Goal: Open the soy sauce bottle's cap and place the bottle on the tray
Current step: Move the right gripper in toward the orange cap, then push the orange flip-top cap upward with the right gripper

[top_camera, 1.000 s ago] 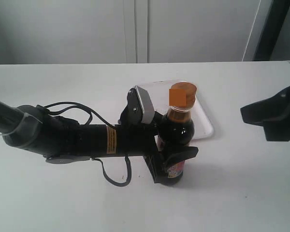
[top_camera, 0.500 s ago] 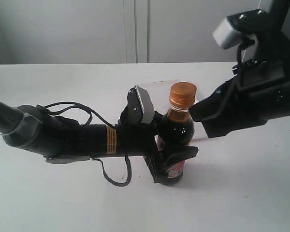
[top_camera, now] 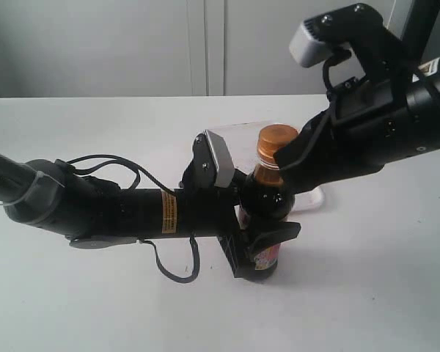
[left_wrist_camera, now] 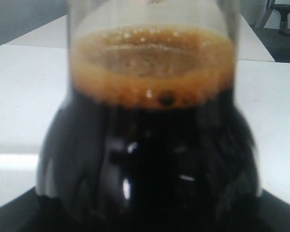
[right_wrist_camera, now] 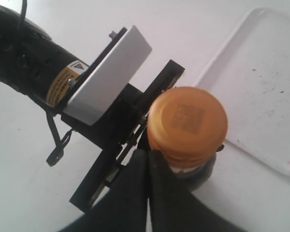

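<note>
The soy sauce bottle [top_camera: 267,199] stands upright on the white table just in front of the tray [top_camera: 314,198]. My left gripper [top_camera: 258,236] is shut on the bottle's body from the left. Dark liquid with a foamy brown rim fills the left wrist view, where the bottle [left_wrist_camera: 150,145] hides the jaws. The orange-brown cap [top_camera: 277,142] sits closed on the neck. My right gripper [right_wrist_camera: 149,152] has its fingers pressed together, tips against the side of the cap [right_wrist_camera: 187,123]. The white tray [right_wrist_camera: 261,82] lies past the bottle, mostly hidden under the right arm in the exterior view.
The left arm [top_camera: 95,205] lies low across the table's left half with a loose black cable loop [top_camera: 172,273]. The right arm [top_camera: 381,132] hangs over the tray's area. A white wall stands behind the table's far edge [top_camera: 95,97].
The right arm has swept in from the right edge to the bottle's top, and its shut fingers now touch the cap. The left arm and the bottle have not moved.
</note>
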{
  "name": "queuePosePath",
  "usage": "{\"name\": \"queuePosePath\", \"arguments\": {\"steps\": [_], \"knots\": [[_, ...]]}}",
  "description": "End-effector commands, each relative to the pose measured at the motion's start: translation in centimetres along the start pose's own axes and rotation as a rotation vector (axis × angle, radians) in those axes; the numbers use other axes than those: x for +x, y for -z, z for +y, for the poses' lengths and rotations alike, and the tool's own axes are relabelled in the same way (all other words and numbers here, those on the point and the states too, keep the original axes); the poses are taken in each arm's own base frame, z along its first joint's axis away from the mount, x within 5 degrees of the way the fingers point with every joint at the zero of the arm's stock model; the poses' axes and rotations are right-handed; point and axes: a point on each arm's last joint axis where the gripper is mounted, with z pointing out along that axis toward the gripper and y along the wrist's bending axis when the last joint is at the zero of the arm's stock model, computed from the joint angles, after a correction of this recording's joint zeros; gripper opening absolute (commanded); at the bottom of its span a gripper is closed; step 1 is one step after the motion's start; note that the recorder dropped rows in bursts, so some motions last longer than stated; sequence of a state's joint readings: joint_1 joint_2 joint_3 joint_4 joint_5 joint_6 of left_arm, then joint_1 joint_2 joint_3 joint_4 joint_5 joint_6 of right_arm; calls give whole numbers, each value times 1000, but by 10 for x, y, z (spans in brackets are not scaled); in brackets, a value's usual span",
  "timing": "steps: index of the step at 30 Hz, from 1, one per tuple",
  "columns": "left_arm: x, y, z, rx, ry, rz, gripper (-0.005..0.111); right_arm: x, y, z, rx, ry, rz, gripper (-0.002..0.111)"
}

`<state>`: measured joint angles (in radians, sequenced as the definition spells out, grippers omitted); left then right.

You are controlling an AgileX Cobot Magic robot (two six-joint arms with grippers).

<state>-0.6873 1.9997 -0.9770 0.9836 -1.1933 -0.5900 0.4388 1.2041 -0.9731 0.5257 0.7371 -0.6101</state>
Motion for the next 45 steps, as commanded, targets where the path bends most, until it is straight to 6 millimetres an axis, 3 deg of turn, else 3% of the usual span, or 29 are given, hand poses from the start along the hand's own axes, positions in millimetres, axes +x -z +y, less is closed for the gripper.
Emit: {"name": "queuePosePath", "arguments": {"steps": [1, 28, 45], "knots": [[-3, -1, -3, 16, 2, -18, 0, -5, 0, -2, 26, 1, -37, 0], [-2, -1, -3, 24, -10, -5, 0, -20, 1, -14, 154, 8, -199, 0], [-1, -3, -6, 31, -30, 8, 0, -40, -23, -26, 138, -77, -218, 0]]}}
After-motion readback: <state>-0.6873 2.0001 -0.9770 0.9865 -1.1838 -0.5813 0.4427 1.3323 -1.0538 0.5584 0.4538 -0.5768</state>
